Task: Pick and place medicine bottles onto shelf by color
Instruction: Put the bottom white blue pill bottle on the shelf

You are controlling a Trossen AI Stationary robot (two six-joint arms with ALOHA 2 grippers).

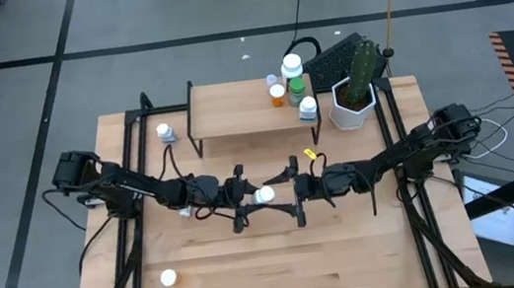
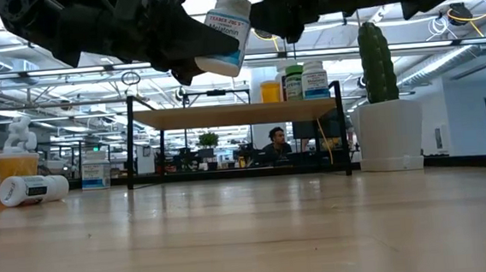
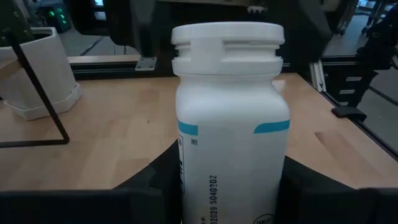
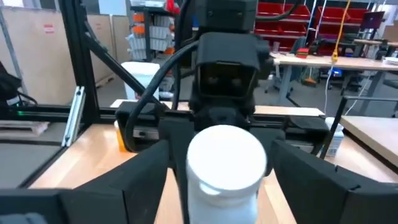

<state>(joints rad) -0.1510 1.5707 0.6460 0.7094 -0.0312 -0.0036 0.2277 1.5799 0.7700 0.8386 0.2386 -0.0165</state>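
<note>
White bottle (image 1: 265, 195) between both pincers

Counted in the high view: nine medicine bottles (image 1: 265, 195), white, orange or green. One shelf (image 1: 242, 107). One cactus planter (image 1: 354, 103). Two grippers, left gripper (image 1: 244, 197) and right gripper (image 1: 288, 194). One keyboard (image 1: 340, 58).

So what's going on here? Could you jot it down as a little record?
Held item: white medicine bottle, lifted above mid-table
Left gripper: shut on the bottle's body
Right gripper: open, fingers either side of the bottle's cap
Shelf: orange, green and white bottles clustered at its right end
Cactus planter: right of the shelf
</note>
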